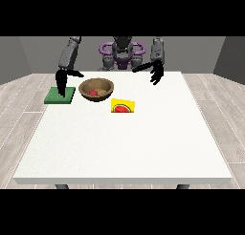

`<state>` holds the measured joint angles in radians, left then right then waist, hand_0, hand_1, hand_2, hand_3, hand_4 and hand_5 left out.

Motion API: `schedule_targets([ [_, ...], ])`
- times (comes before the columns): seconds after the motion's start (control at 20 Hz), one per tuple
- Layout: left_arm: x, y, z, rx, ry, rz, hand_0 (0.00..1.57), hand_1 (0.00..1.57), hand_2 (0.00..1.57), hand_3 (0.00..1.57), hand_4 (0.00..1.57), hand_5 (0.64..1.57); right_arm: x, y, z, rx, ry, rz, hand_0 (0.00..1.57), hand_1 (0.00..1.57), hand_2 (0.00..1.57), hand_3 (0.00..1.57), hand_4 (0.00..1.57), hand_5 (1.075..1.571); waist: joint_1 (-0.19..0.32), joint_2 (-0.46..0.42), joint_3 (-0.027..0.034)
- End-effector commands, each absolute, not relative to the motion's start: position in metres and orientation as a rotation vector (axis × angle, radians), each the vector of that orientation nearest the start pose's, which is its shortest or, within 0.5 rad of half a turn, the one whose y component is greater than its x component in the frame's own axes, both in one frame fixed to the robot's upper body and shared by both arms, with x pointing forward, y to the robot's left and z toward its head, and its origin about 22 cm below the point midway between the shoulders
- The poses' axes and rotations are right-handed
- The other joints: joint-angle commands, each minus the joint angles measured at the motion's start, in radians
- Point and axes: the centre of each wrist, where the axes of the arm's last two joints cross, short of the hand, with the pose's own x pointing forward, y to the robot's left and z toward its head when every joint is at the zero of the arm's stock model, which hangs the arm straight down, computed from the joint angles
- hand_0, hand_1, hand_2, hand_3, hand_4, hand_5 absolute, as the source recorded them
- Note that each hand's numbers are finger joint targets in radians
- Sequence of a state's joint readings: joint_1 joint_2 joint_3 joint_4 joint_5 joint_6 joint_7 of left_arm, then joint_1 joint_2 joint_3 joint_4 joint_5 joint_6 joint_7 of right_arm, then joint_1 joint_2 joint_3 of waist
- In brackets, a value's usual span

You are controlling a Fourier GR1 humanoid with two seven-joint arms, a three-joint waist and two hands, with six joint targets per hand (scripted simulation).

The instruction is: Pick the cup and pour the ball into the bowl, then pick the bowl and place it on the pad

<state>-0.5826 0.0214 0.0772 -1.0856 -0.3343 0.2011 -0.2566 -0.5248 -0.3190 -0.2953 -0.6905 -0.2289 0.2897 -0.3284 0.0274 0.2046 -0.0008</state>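
Yellow cup, red ball in bowl

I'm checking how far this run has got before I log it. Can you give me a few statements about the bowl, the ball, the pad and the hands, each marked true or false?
1. A red ball lies inside the brown wooden bowl. True.
2. The brown wooden bowl stands on the green square pad. False: it stands on the white table, beside the pad, toward the view's right.
3. The yellow cup with a watermelon print lies on the table nearer the camera than the bowl. True.
4. The hand at the view's right holds the cup. False: it hangs in the air behind the cup, holding nothing.
5. The hand at the view's left hangs over the green pad. True.
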Motion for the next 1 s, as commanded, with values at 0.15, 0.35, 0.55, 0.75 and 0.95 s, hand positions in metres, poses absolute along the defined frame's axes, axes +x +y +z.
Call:
schedule_targets([
  [0.15, 0.369, 0.175, 0.060, 0.247, -1.928, -0.333, 0.00, 0.00, 0.00, 0.00, 0.00, 1.546, 0.320, -0.345, -0.064, 0.088, -1.567, -0.160, 0.00, 0.00, 0.00, 0.00, 0.19, 1.549, 0.047, -0.011, 0.0016],
  [0.35, 0.373, 0.155, 0.079, 0.230, -1.967, -0.330, 0.00, 0.00, 0.00, 0.00, 0.00, 1.554, 0.331, -0.335, -0.062, 0.113, -1.584, -0.186, 0.00, 0.00, 0.00, 0.00, 0.26, 1.549, 0.061, 0.035, 0.0018],
  [0.55, 0.376, 0.165, 0.101, 0.202, -2.049, -0.368, 0.00, 0.00, 0.00, 0.00, 0.00, 1.557, 0.327, -0.340, -0.067, 0.083, -1.629, -0.239, 0.00, 0.00, 0.00, 0.00, 0.13, 1.531, 0.114, 0.102, 0.0022],
  [0.75, 0.369, 0.142, 0.097, 0.221, -2.037, -0.383, 0.00, 0.00, 0.00, 0.00, 0.00, 1.558, 0.330, -0.321, -0.072, 0.118, -1.618, -0.278, 0.00, 0.00, 0.00, 0.00, 0.21, 1.527, 0.135, 0.088, 0.0024],
  [0.95, 0.373, 0.156, 0.095, 0.190, -1.994, -0.431, 0.00, 0.00, 0.00, 0.00, 0.00, 1.562, 0.336, -0.311, -0.068, 0.131, -1.580, -0.284, 0.00, 0.00, 0.00, 0.00, 0.23, 1.532, 0.157, 0.049, 0.0009],
])
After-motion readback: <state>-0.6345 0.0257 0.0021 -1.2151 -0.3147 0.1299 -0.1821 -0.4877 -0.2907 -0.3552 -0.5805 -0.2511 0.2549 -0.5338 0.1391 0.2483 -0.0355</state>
